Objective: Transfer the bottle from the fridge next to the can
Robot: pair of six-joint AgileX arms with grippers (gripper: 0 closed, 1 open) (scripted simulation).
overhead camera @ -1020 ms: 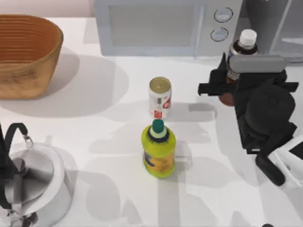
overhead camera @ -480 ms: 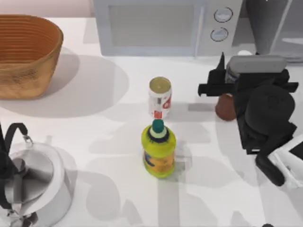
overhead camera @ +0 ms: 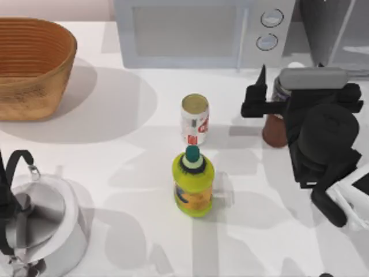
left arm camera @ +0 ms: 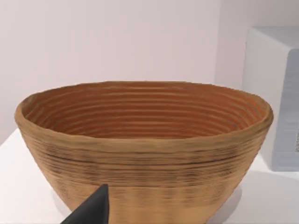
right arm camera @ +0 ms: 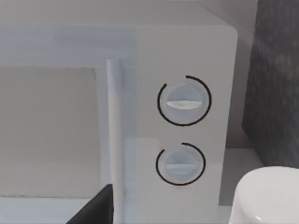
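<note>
Our right end effector sits over the bottle; whether it grips we cannot tell. The bottle stands on the worktop beneath it, in front of the fridge, well apart from the can. Carrying it toward the can, we risk clipping the can or the yellow-green bottle just in front of it. Our left end effector idles near the basket. We count two bottles, one can, one basket, one microwave, one kettle.

Bright even light, soft overlapping shadows
</note>
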